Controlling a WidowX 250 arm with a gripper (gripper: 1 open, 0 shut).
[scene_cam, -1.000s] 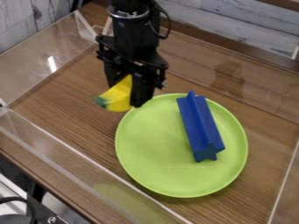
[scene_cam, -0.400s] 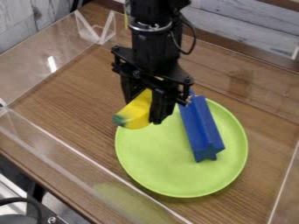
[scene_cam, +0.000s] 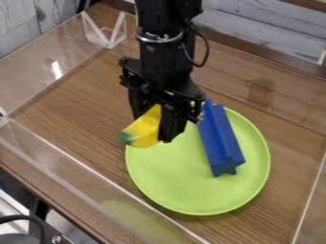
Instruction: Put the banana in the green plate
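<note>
My gripper [scene_cam: 159, 119] is shut on the banana [scene_cam: 143, 127], a small yellow toy with a greenish tip that sticks out to the lower left of the black fingers. It hangs over the upper-left rim of the green plate [scene_cam: 178, 181], a wide lime-green round plate in the middle of the wooden table. The banana's upper part is hidden behind the fingers. Whether the banana touches the plate I cannot tell.
A long blue block [scene_cam: 219, 139] lies on the right half of the plate, close beside the gripper. Clear acrylic walls [scene_cam: 38, 162] fence the wooden table [scene_cam: 71, 105] on the left and front. A small clear stand [scene_cam: 105, 33] sits at the back.
The gripper has carried the banana rightward and toward the front, from beside the plate's left edge to over its rim, then settled slightly lower.
</note>
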